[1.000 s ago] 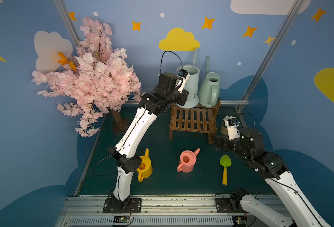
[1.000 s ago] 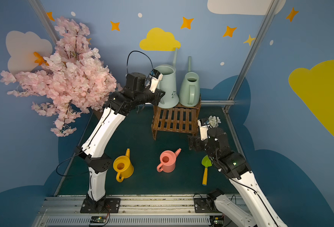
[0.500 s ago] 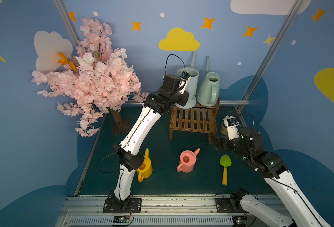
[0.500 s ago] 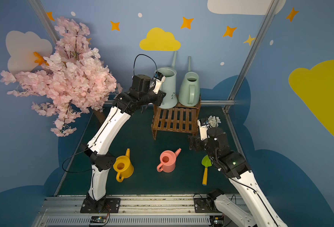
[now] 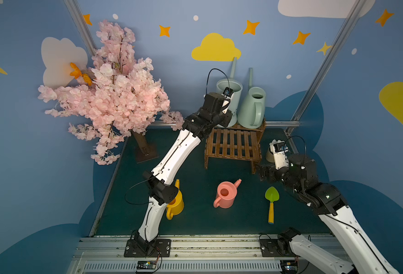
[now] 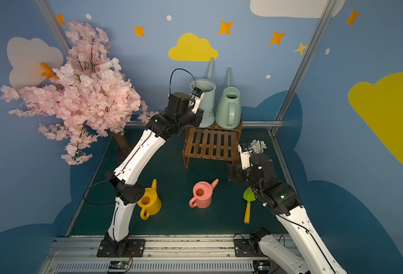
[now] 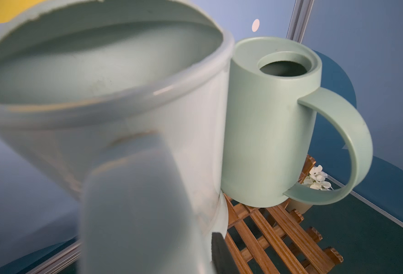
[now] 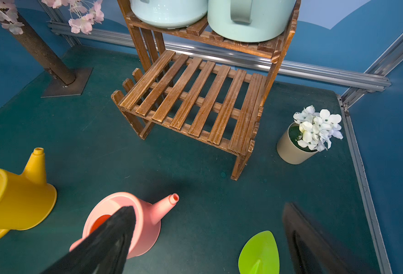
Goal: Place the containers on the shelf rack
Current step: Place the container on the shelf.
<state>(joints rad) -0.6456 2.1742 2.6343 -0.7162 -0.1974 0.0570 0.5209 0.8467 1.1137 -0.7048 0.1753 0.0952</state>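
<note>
On the top tier of the small dark-brown slatted wooden shelf rack stand the tall pale blue-grey cylindrical plastic can, left, and the tall mint-green conical plastic can, right. Before the rack on the worktop sits the small salmon-pink plastic can, the small yellow plastic can front-left, the green-and-yellow trowel front-right. The small cream flowerpot stands just right of the rack.

Soft even light, faint shadows. The pale blue-grey cylindrical plastic watering can blurs in the left wrist view.
</note>
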